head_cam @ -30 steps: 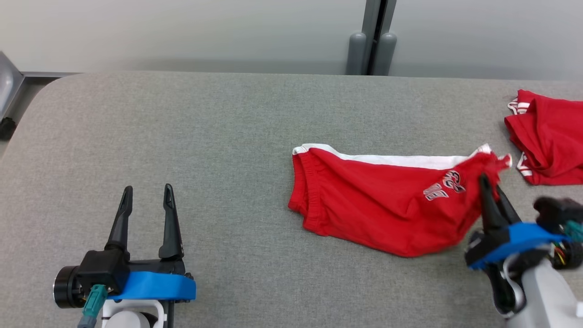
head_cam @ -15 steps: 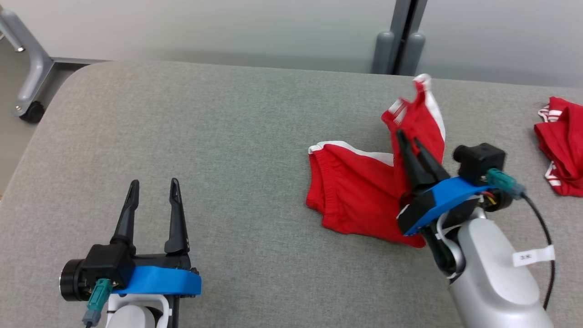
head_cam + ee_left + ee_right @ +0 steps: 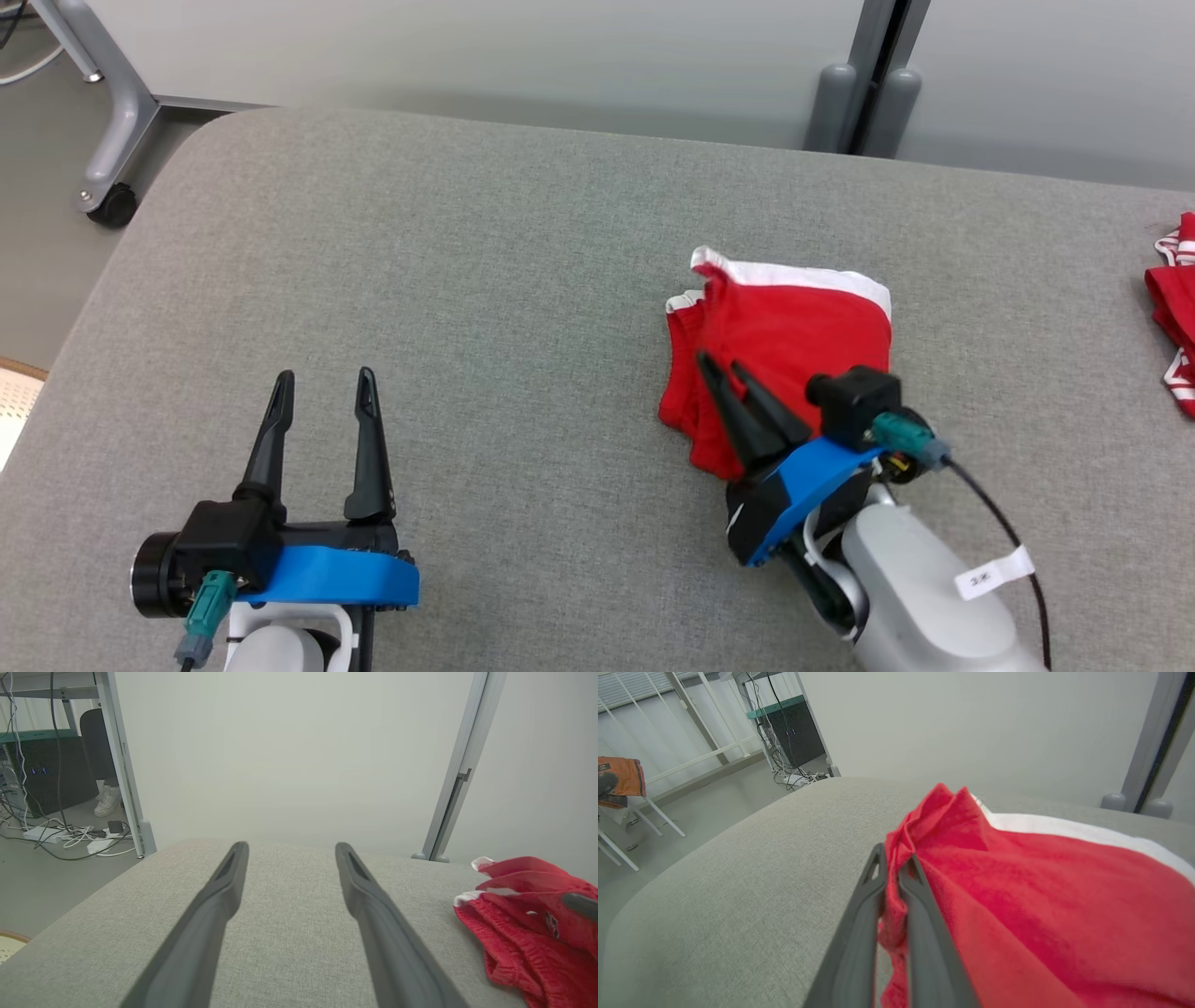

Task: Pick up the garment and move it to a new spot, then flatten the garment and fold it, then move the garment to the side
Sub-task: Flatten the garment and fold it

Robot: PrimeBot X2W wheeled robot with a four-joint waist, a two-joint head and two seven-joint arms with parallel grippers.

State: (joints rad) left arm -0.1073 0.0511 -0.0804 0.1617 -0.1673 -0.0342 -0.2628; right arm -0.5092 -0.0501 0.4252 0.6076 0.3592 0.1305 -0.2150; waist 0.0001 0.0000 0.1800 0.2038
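Swung leftward, the shorts (image 3: 794, 327) lie doubled, the right gripper (image 3: 720, 362) pinching their cloth between its fingers to fold it; the left gripper (image 3: 324, 375) waits, fingers spread.

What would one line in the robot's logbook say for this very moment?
step: folding | right gripper: shut on red shorts, doubled over on table | left gripper: open, empty, apart from shorts

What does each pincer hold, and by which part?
The right pincer pinches the shorts by a bunched fold. The left pincer is open, holding nothing.
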